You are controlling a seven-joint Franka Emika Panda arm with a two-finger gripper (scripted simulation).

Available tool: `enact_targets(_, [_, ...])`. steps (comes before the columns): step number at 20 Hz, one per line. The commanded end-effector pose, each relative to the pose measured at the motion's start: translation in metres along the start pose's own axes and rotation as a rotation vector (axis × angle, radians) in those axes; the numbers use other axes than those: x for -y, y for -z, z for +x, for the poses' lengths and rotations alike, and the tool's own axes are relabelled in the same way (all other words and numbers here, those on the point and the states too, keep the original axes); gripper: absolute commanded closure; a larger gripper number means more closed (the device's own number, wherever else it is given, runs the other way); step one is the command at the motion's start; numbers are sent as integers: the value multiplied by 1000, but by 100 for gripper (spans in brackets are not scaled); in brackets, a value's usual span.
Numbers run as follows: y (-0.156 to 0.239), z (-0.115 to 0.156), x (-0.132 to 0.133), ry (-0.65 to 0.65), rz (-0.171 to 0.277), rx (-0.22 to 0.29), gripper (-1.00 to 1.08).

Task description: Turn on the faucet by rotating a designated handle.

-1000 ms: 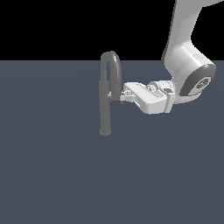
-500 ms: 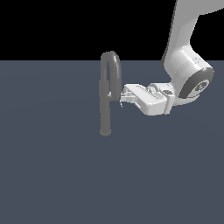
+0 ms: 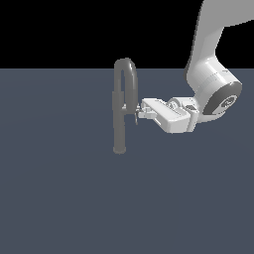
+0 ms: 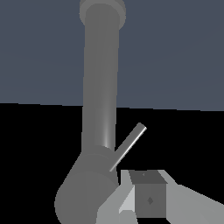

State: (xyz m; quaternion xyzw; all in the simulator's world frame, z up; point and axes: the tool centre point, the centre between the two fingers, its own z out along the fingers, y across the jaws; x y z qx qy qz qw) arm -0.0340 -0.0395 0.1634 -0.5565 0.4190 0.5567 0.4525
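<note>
Flat, bare slate-blue bench filling the lower part of the exterior view, meeting a plain black backdrop at a straight horizon. Standing on it left of centre, the faucet: slim matte grey upright pipe, small flared base on the bench, arch curving over at the top. Reaching in level from the exterior view's right, the glossy white arm, with the pincer right beside the pipe at about mid height. In the wrist view, a thin pale bar, the handle, slanting out from the pipe near its bend, one grey fingertip below it, nearer its root than its free end. Contact not clear. Pincer opening: cannot tell; nothing visibly gripped.
</note>
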Motion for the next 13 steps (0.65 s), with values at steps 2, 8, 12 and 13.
enact_targets(2, [-4, 17, 15, -6, 15, -16, 108])
enact_targets(8, [-5, 37, 28, -24, 27, -24, 108])
enact_targets(12, [-6, 51, 37, -36, 35, -30, 108])
enact_targets(13, [-6, 51, 37, -36, 35, -30, 108])
